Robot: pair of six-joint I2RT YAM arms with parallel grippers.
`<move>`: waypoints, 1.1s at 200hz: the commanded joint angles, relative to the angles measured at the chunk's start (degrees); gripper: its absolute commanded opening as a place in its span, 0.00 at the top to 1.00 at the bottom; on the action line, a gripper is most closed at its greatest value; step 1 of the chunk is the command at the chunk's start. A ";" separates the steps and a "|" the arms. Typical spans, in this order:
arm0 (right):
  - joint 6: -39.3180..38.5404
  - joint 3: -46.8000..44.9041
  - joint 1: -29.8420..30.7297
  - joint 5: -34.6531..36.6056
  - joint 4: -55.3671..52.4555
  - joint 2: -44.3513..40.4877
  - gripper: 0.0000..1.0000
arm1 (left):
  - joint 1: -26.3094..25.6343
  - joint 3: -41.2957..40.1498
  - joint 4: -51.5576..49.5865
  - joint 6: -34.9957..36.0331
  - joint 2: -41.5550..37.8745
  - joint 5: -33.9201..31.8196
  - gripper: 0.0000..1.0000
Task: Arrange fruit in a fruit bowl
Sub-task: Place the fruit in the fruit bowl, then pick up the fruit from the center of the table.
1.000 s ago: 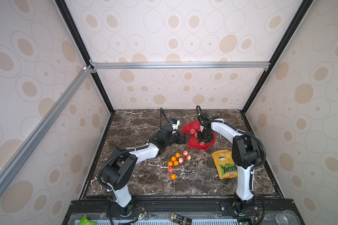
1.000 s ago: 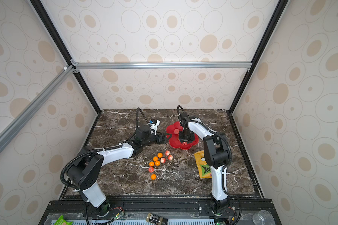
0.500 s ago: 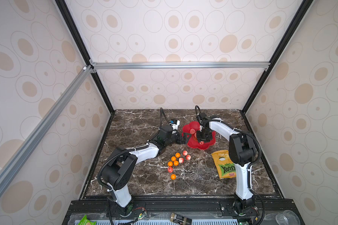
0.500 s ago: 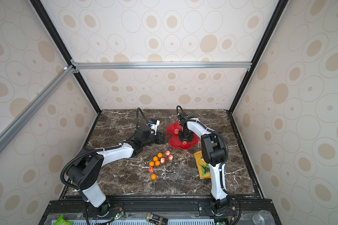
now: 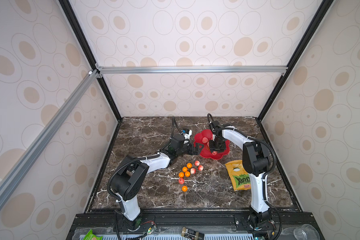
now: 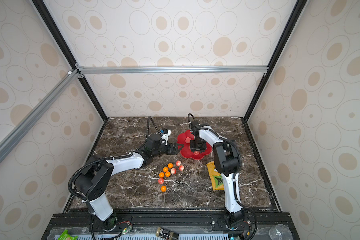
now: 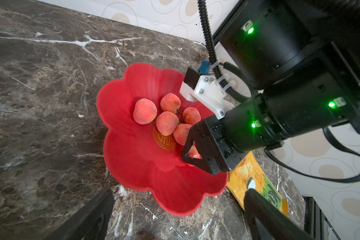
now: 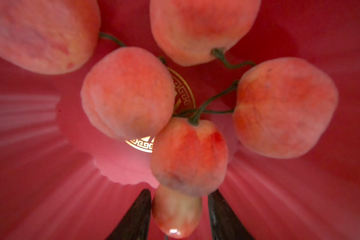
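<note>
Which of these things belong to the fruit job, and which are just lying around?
Belongs to the job: red fruit bowl; peaches inside it; loose peaches and tangerines on the marble table.

Just lying about: yellow-green snack bag; dark jar, green packet and clear cup beyond the table's front edge.

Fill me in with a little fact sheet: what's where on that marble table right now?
Bowl: red fruit bowl, flower-shaped rim
In bowl: six pink-red peaches
On marble table: five orange fruits, four loose peaches
Right gripper: over bowl, one peach between its fingers; grip unclear
Left gripper: open, beside bowl
Also: yellow-green snack bag
</note>
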 commanded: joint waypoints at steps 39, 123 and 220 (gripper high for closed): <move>-0.20 2.22 -0.20 1.30 -3.08 -0.46 0.43 | 0.08 0.25 0.84 0.80 -1.19 0.38 0.01; -0.38 -4.10 1.92 2.09 -1.63 -15.31 0.42 | -0.12 -6.77 -4.96 1.34 -13.32 -2.22 0.01; 7.16 -20.57 17.29 1.90 3.62 -28.01 0.43 | -0.21 -25.78 -11.11 -3.61 -34.12 -8.38 0.01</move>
